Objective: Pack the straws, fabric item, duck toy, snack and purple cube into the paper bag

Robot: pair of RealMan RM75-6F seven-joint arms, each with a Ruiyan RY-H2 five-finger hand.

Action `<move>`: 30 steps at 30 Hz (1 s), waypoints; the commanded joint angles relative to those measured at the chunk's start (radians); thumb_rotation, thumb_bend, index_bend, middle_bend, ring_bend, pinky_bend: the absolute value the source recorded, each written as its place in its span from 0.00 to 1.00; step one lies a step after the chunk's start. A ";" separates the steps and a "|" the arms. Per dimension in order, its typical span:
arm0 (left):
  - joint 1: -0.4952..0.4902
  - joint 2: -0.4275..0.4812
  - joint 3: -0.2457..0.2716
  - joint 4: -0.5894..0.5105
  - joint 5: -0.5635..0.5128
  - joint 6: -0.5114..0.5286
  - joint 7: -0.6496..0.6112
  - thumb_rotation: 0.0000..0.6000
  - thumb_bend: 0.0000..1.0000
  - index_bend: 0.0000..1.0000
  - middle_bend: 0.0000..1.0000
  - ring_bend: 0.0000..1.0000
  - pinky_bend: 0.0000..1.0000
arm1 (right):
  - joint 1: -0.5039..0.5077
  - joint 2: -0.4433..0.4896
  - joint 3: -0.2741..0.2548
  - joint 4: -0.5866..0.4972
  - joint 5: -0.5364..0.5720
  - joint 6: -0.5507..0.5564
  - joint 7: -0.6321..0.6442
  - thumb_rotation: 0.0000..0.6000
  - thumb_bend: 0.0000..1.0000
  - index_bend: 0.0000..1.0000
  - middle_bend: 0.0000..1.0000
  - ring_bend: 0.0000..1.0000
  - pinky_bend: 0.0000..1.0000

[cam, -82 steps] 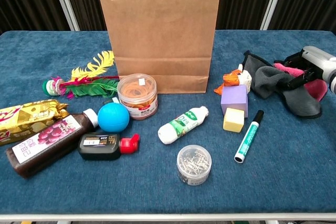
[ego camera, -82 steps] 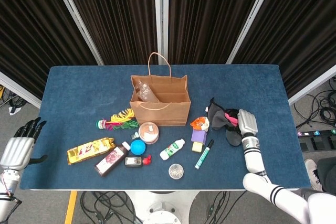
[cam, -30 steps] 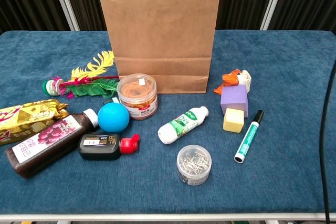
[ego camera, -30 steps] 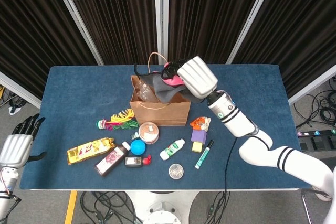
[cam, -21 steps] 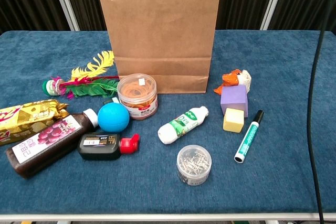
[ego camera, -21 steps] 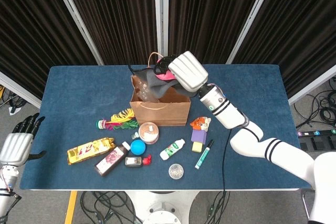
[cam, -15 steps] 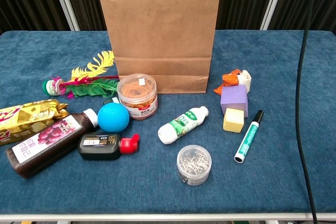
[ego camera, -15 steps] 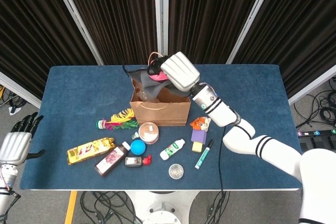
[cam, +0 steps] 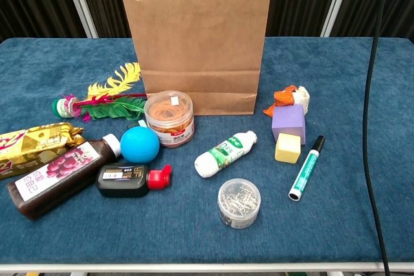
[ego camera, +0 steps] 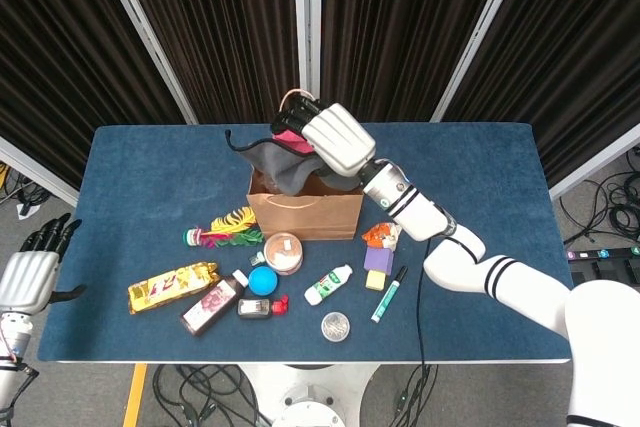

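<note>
While bagged: one fabric item (ego camera: 285,159) (grey)

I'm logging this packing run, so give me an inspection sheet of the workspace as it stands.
Surface: blue table.
Job's things: fabric item over the paper bag mouth; duck toy, purple cube, snack on the table.
Clutter: blue ball, marker, small bottles, jars.
Hands: right hand grips the fabric; left hand idle off the table's edge.
Cables: on the floor.
Surroundings: dark curtains.
</note>
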State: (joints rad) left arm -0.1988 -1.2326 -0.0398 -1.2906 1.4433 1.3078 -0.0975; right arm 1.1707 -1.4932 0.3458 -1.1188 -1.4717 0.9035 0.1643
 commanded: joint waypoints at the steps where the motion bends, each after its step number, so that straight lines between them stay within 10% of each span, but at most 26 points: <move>1: -0.001 0.000 0.001 -0.002 0.003 0.001 0.002 1.00 0.06 0.08 0.03 0.00 0.17 | -0.005 0.018 0.003 -0.028 0.007 0.017 -0.003 1.00 0.00 0.25 0.27 0.11 0.31; 14: 0.004 0.003 0.006 -0.020 0.011 0.015 0.012 1.00 0.06 0.08 0.03 0.00 0.17 | -0.016 0.037 -0.009 -0.133 0.045 0.027 -0.058 1.00 0.00 0.24 0.25 0.13 0.30; 30: 0.002 0.008 0.008 -0.029 0.018 0.018 0.004 1.00 0.06 0.08 0.03 0.00 0.17 | -0.005 0.087 0.161 -0.338 0.397 0.005 -0.140 1.00 0.00 0.20 0.24 0.12 0.30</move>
State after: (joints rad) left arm -0.1967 -1.2245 -0.0317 -1.3195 1.4613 1.3256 -0.0934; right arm 1.1668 -1.4142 0.4907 -1.4466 -1.1189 0.9091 0.0579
